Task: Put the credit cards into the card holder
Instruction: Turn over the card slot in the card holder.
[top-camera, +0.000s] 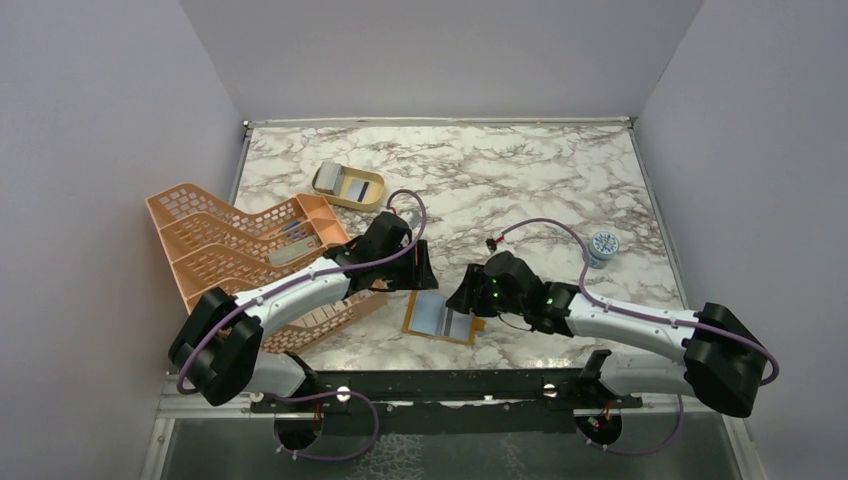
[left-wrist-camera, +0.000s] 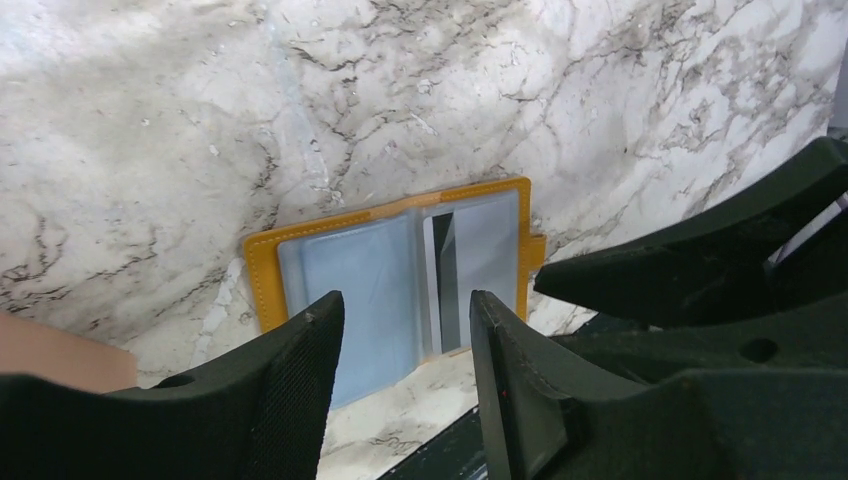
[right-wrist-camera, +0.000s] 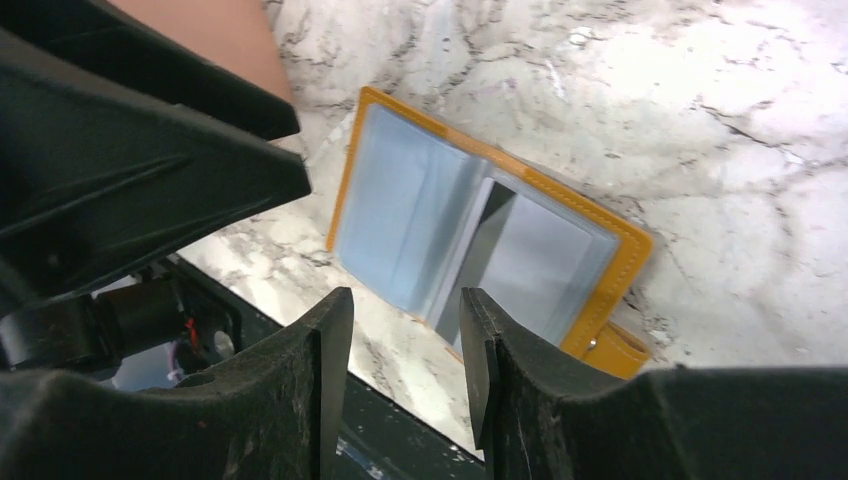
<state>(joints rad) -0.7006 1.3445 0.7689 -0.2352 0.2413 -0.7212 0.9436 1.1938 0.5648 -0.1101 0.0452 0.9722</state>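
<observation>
Card holder lies open by the desk's near edge under my left claw and right claw, both parted and empty; it looks floppy, so I'd pin its orange border and grip each stiff, slick credit card by its edges.

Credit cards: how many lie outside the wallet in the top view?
2: both cards in the tan dish. More may be hidden inside the wallet.
</observation>
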